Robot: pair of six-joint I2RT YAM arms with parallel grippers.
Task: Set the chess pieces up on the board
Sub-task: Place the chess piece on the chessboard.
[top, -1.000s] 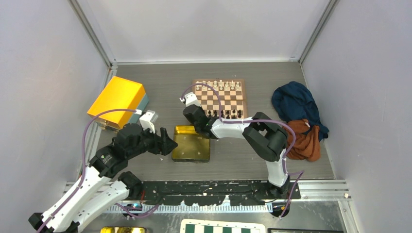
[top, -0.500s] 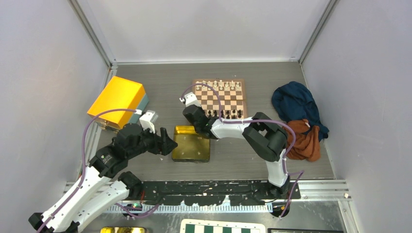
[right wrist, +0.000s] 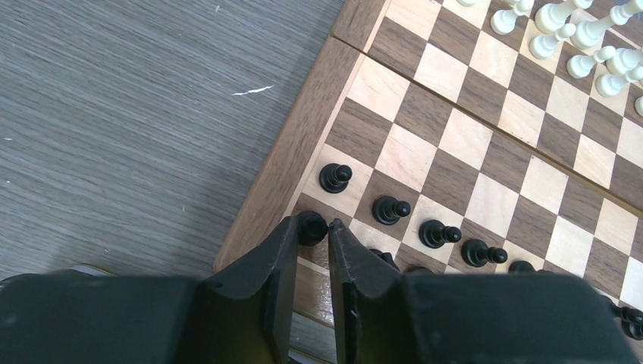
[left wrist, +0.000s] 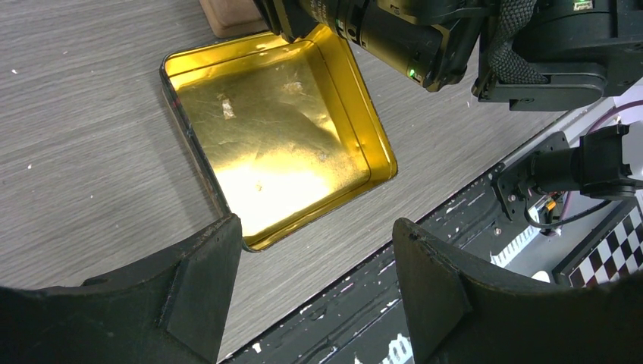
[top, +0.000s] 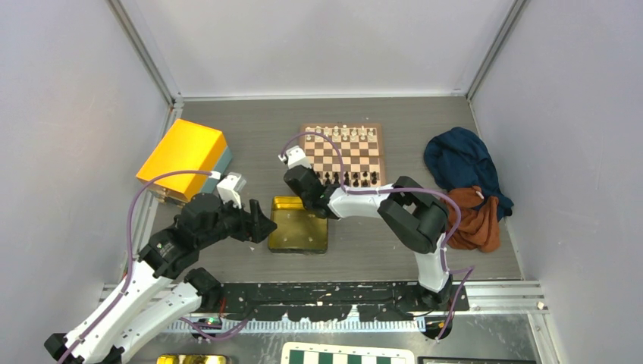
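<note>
The wooden board [top: 343, 158] lies at the back middle; its rim also shows in the right wrist view [right wrist: 294, 148]. Cream-white pieces [top: 345, 133] stand along its far rows, also in the right wrist view [right wrist: 557, 23]. Black pawns [right wrist: 390, 208] stand in a row near the close edge. My right gripper [right wrist: 312, 229] is part open around a black piece [right wrist: 311, 224] over the board's near left corner square; in the top view the gripper [top: 312, 184] is at that corner. My left gripper [left wrist: 315, 227] is open and empty, above the table beside a gold tin [left wrist: 280, 136].
The gold tin [top: 298, 225] lies in front of the board, between the arms. An orange box [top: 186, 155] stands at the left. A blue cloth [top: 459, 163] and an orange cloth [top: 478, 220] lie at the right. A green-and-white board [top: 345, 355] lies below the arm bases.
The right wrist has shifted very slightly to the left at the board's near left corner. The left arm has not visibly moved.
</note>
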